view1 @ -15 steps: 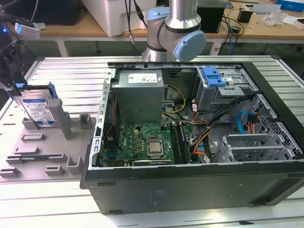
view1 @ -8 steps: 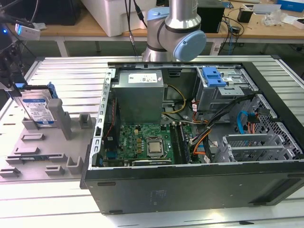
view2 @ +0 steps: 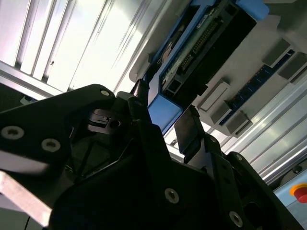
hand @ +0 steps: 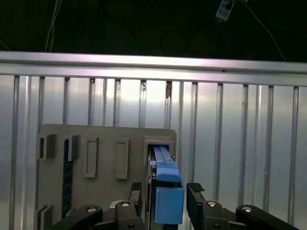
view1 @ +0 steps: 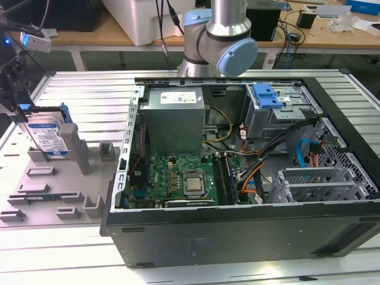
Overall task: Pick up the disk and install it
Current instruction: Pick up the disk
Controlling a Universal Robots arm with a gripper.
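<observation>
The disk [view1: 47,136] stands on edge in a slot of the grey holder plate [view1: 59,190] at the exterior view's left; its blue-and-white label and blue bracket show. My gripper [view1: 25,111] hangs right over its top edge. In the first wrist view the gripper [hand: 165,192] straddles the disk's blue bracket [hand: 169,203], one black finger [hand: 136,192] on each side with a thin gap. In the second wrist view the gripper [view2: 163,111] flanks the same blue end of the disk [view2: 204,43]. The gripper looks open.
The open computer case [view1: 237,231] lies at the centre and right, with motherboard [view1: 178,178], power supply [view1: 175,119] and the grey drive cage [view1: 282,116] topped by a blue latch [view1: 266,95]. The arm's base [view1: 219,41] stands behind it. A slatted aluminium table [view1: 77,83] lies underneath.
</observation>
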